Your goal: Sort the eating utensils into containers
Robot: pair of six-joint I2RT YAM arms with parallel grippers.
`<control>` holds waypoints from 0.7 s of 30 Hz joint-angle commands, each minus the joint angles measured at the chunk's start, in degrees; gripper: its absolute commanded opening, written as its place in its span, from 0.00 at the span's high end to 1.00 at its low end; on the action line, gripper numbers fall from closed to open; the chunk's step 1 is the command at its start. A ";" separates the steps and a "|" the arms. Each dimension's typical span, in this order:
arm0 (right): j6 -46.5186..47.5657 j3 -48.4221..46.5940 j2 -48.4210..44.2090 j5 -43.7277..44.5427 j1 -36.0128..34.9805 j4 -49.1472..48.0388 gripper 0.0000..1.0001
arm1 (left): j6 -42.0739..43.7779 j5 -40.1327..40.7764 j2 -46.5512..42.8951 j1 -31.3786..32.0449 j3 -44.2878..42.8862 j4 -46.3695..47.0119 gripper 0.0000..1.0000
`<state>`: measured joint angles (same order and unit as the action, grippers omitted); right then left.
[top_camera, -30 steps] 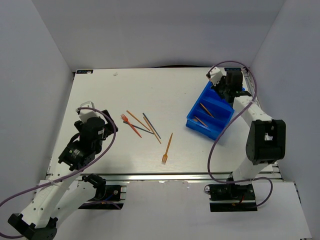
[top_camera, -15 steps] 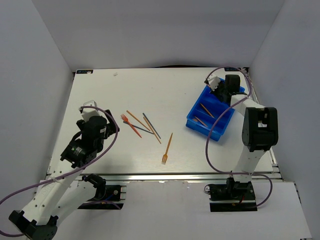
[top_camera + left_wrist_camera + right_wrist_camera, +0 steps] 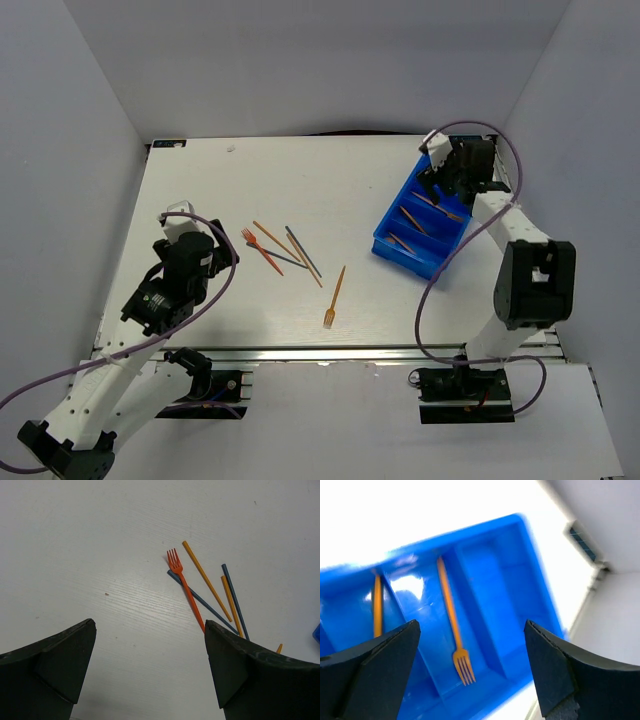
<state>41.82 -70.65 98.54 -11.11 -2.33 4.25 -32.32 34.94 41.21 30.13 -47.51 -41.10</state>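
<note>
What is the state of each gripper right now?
Left gripper: open, holding nothing.
Right gripper: open, holding nothing, above the blue tray.

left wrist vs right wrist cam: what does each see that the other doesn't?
Left wrist only: a red fork among orange sticks and grey-blue sticks, loose on the white table. Right wrist only: inside the blue tray, an orange fork in one compartment, an orange stick in the next. Both: left gripper and right gripper each open, holding nothing.
</note>
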 commanded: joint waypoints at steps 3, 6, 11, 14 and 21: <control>-11.41 -2.74 -13.63 20.81 -13.28 1.28 0.11 | 0.32 0.48 0.10 0.11 0.05 0.41 0.02; -27.52 3.75 -20.39 40.85 -27.62 -6.35 0.11 | 0.15 0.83 0.27 0.10 0.05 0.41 0.02; -50.94 15.45 -23.49 7.15 -34.90 -5.93 0.11 | -0.12 1.27 1.15 0.10 -0.22 -0.03 0.02; -59.36 15.98 -19.71 42.41 -52.13 1.97 0.11 | -0.20 1.62 1.15 0.10 -0.22 -0.12 0.02; -100.59 5.54 -6.89 53.11 -58.49 31.39 0.11 | -0.38 1.63 1.24 0.10 -0.22 -0.12 0.02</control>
<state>-37.10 -58.57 89.45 32.18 -61.30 20.12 -32.45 35.79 42.65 30.13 -47.51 -41.17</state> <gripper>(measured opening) 0.894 0.982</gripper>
